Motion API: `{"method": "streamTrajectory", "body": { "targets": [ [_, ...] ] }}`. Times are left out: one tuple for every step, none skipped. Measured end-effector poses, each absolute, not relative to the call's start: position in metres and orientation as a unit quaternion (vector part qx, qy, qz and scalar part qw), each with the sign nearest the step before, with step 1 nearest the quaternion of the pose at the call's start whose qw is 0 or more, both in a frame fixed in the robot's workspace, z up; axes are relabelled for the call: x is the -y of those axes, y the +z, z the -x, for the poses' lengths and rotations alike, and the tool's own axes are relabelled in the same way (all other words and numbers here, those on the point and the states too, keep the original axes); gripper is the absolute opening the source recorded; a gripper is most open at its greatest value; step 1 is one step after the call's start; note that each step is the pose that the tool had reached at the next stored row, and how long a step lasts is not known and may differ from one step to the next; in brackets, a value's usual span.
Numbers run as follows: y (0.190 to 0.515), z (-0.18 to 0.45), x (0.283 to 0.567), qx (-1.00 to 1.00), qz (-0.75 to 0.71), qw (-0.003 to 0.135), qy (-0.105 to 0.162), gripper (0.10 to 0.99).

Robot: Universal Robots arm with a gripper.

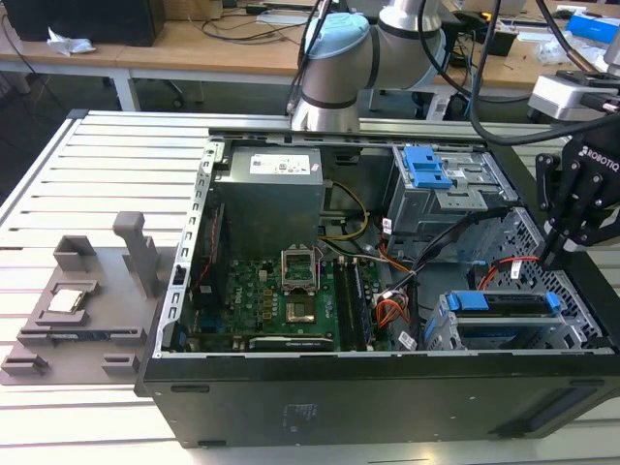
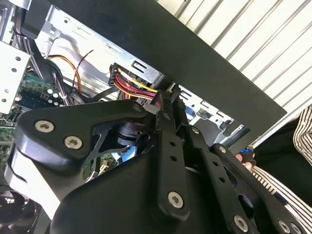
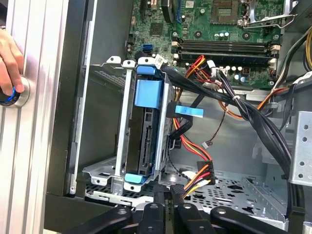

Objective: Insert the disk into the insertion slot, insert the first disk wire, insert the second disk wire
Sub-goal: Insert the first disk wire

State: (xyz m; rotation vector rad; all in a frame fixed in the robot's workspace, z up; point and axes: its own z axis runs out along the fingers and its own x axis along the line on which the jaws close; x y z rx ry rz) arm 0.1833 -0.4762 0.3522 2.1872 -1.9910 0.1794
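The disk (image 3: 145, 139), black in its bright blue caddy (image 1: 504, 302), sits inside the insertion slot (image 3: 109, 170), the perforated silver cage (image 1: 448, 329) at the case's front corner on the exterior view's right. My gripper (image 1: 554, 254) hangs over the case's edge just beyond that cage. In both wrist views the gripper (image 2: 168, 95) is shut on the black plug of a disk wire (image 3: 197, 178) with red, yellow and black strands. The plug is held a short way off the disk's end (image 3: 168, 187). A blue-tagged black cable (image 3: 189, 111) lies beside the cage.
The open tower case (image 1: 291, 407) lies on a slatted table. It holds a motherboard (image 1: 281, 291), a power supply (image 1: 266, 194) and a grey bay with a blue latch (image 1: 426, 167). A grey fixture (image 1: 87, 300) lies at the exterior view's left. A person's hand (image 3: 9, 58) rests beside the case.
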Motion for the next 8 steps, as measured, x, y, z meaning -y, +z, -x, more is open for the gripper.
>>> {"method": "streamTrajectory", "body": {
  "targets": [
    [0.3522, -0.1833, 0.4761, 0.669, -0.735, 0.089, 0.061, 0.165],
    [0.3522, -0.1833, 0.4761, 0.669, -0.735, 0.089, 0.061, 0.165],
    [0.3522, -0.1833, 0.4761, 0.669, -0.735, 0.090, 0.061, 0.165],
    [0.3523, -0.1833, 0.4762, 0.669, -0.735, 0.090, 0.061, 0.165],
    [0.3531, -0.1833, 0.4761, 0.669, -0.735, 0.089, 0.061, 0.165],
    [0.3578, -0.1833, 0.4762, 0.669, -0.735, 0.090, 0.061, 0.165],
    [0.3594, -0.1831, 0.4761, 0.669, -0.735, 0.090, 0.061, 0.165],
    [0.3595, -0.1796, 0.4766, 0.669, -0.735, 0.089, 0.061, 0.165]
  ]
}}
